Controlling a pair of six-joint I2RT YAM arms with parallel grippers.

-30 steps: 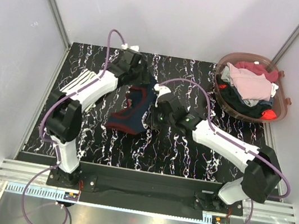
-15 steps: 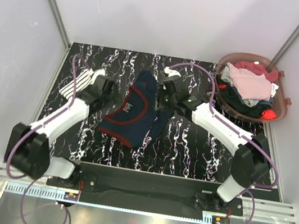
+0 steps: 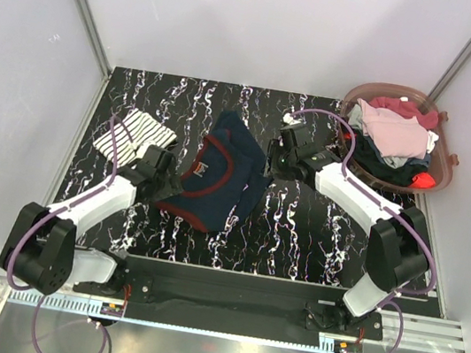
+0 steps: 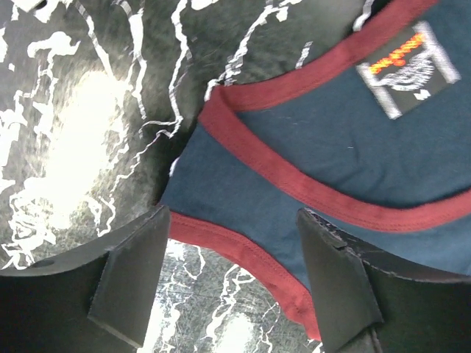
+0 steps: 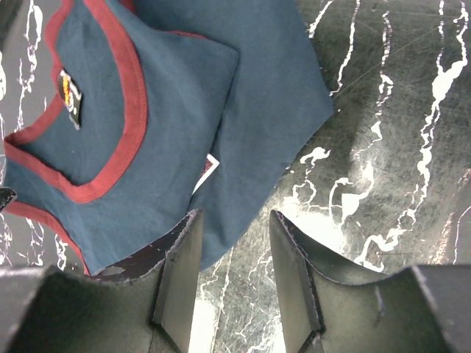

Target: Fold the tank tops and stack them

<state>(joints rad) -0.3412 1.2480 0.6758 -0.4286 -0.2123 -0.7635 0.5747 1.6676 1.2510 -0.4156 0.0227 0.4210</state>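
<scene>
As laid rumpled, navy tank top (image 3: 218, 172) is trimmed dark red, left gripper (image 4: 232, 215) spread wide, right gripper (image 5: 235, 217) narrowly parted.

Ahead of left fingers (image 4: 129, 276): navy tank top (image 4: 346, 147), soft matt knit cloth; dark red trim (image 4: 294, 184) ribbed, stitched. Fingers matt black plastic, edges scuffed. Table (image 4: 73, 147) beyond fingertips glossy, black marble-look, white veins, strong glare. Right fingers (image 5: 176, 272) same matt plastic.
</scene>
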